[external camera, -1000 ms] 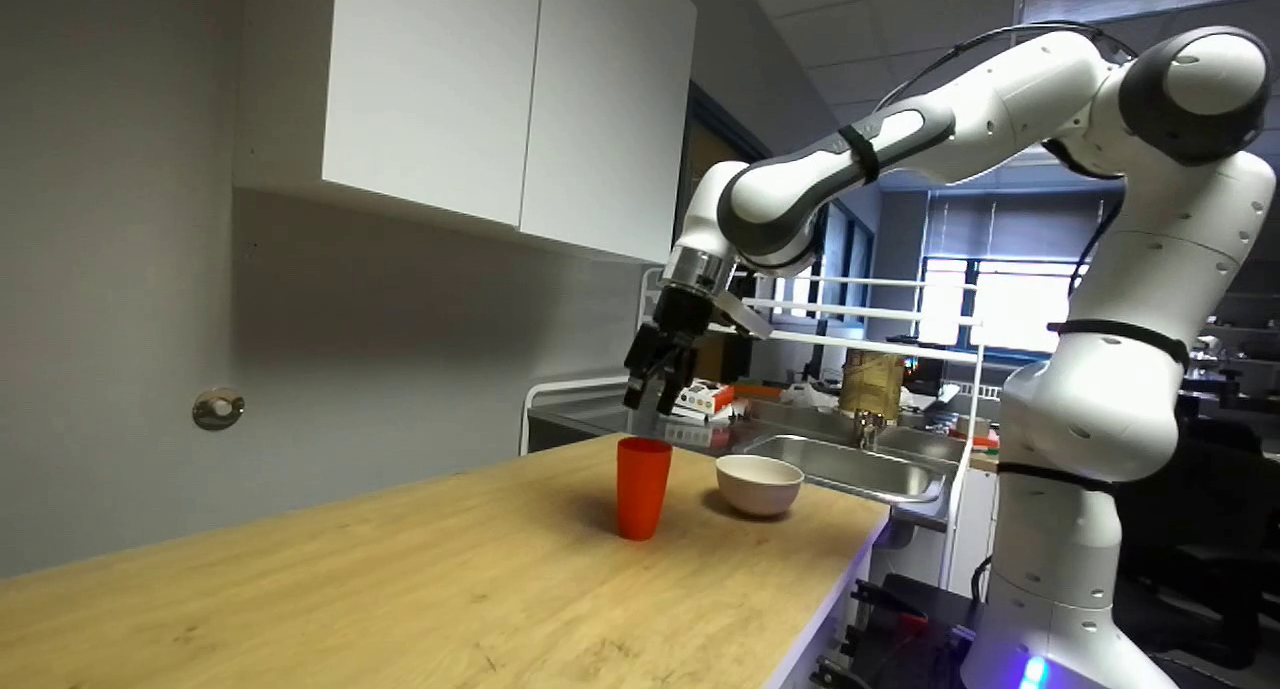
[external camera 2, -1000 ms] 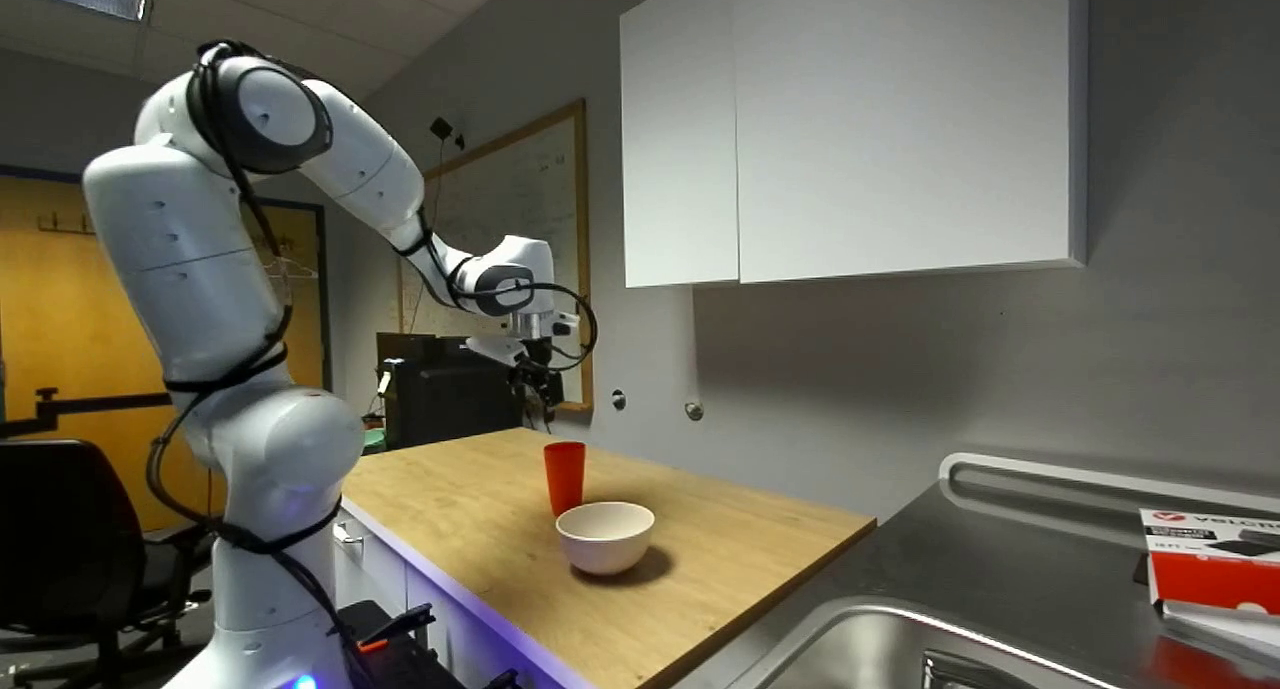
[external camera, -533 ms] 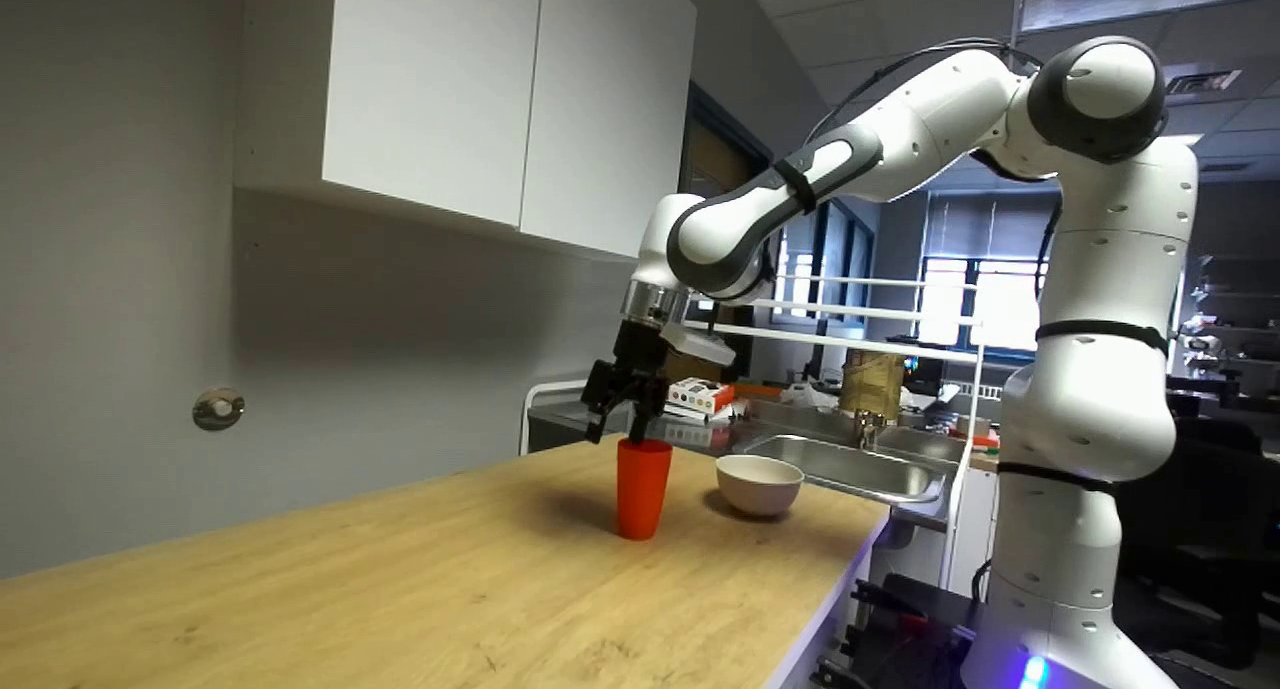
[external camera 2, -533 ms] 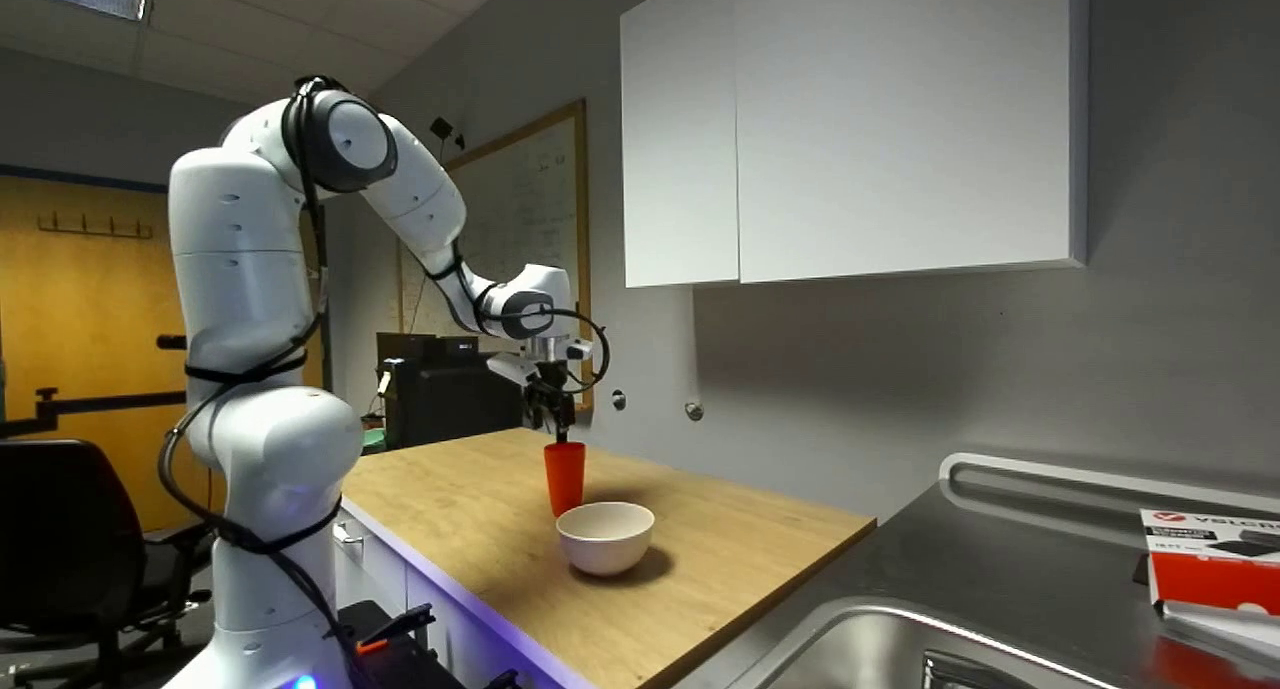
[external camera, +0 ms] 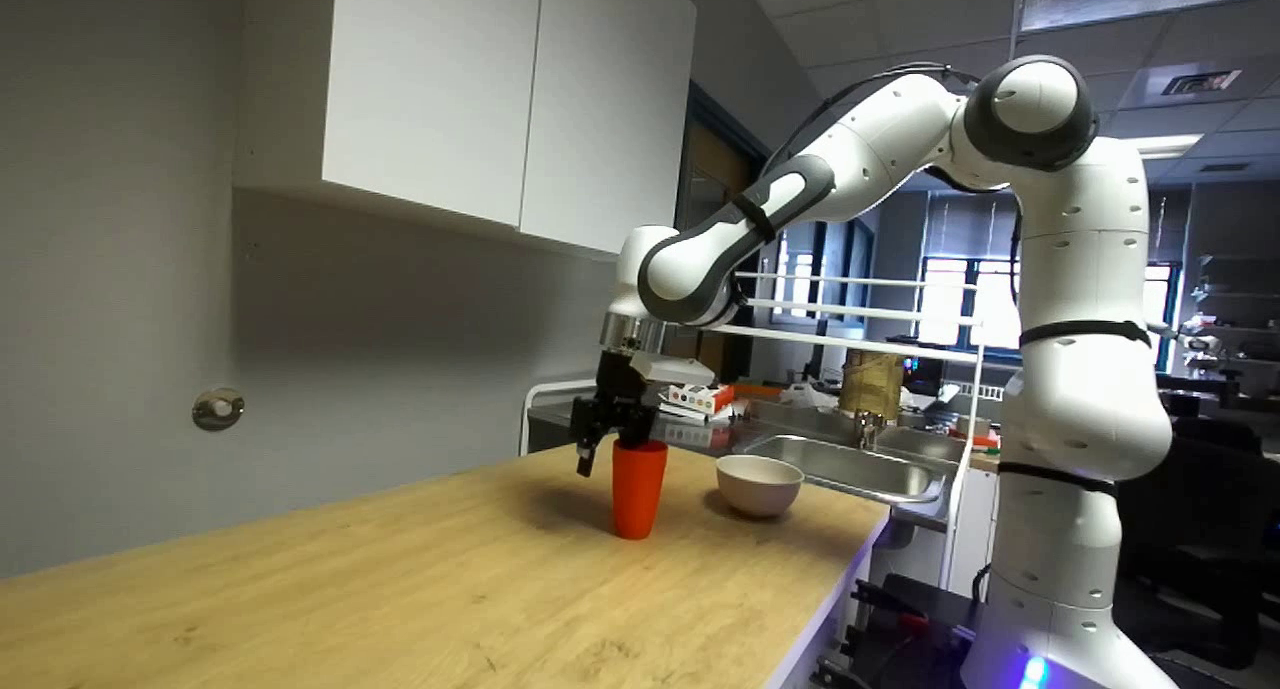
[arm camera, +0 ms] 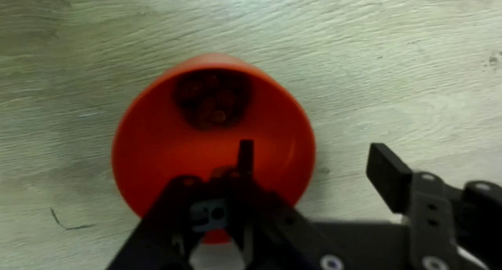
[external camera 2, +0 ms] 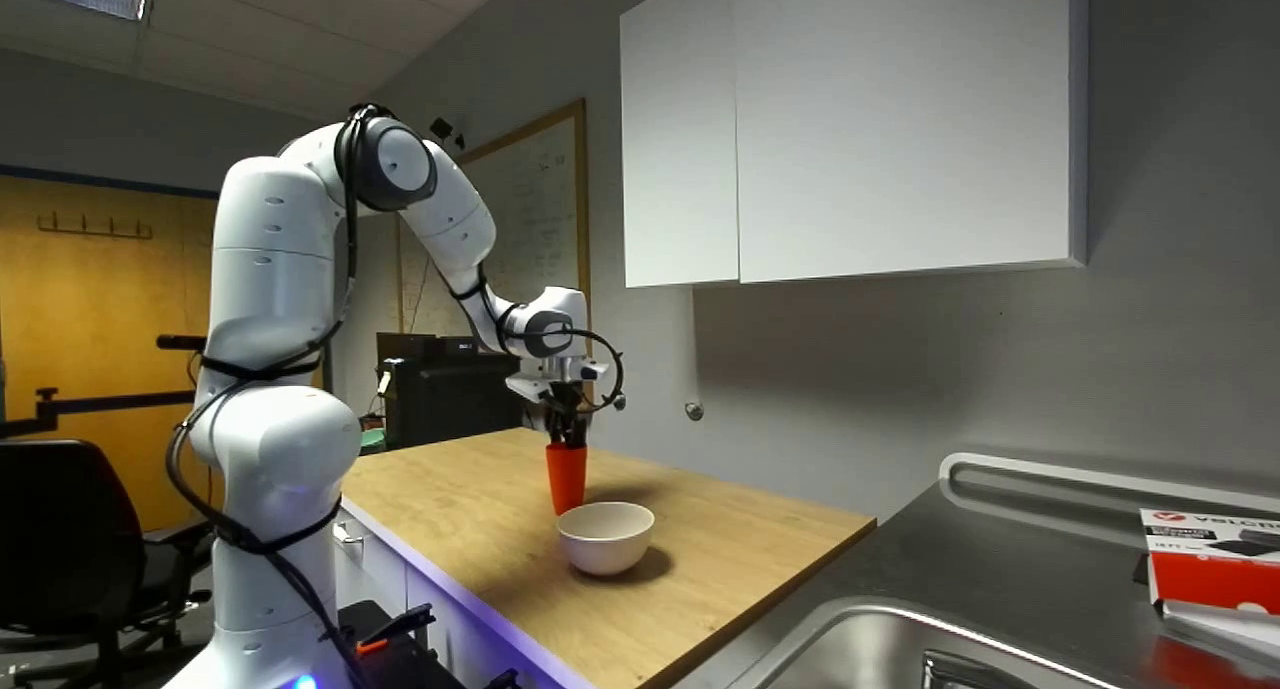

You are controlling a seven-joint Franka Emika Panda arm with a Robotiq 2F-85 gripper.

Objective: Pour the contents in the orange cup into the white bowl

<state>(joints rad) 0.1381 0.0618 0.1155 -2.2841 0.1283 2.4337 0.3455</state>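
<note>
The orange cup (external camera: 638, 497) stands upright on the wooden counter and also shows in an exterior view (external camera 2: 566, 481). The wrist view looks down into the orange cup (arm camera: 204, 144), with small dark reddish pieces (arm camera: 215, 101) at its bottom. The white bowl (external camera: 760, 489) stands beside the cup, also seen in an exterior view (external camera 2: 606, 541); it is out of the wrist view. My gripper (external camera: 612, 451) is open and points down over the cup's rim. In the wrist view the gripper (arm camera: 312, 148) has one finger inside the cup and the other outside, apart from the wall.
The wooden counter (external camera: 400, 589) ends near a metal sink (external camera: 850, 466). A white wall cabinet (external camera 2: 850, 119) hangs above it. A red and white box (external camera 2: 1215, 569) lies on the dark counter by the sink. A white rail frame (external camera: 850, 314) stands behind the bowl.
My gripper has come down over the cup, and one finger has gone from above the rim to inside it. The cup has shifted very slightly. The bowl has not moved.
</note>
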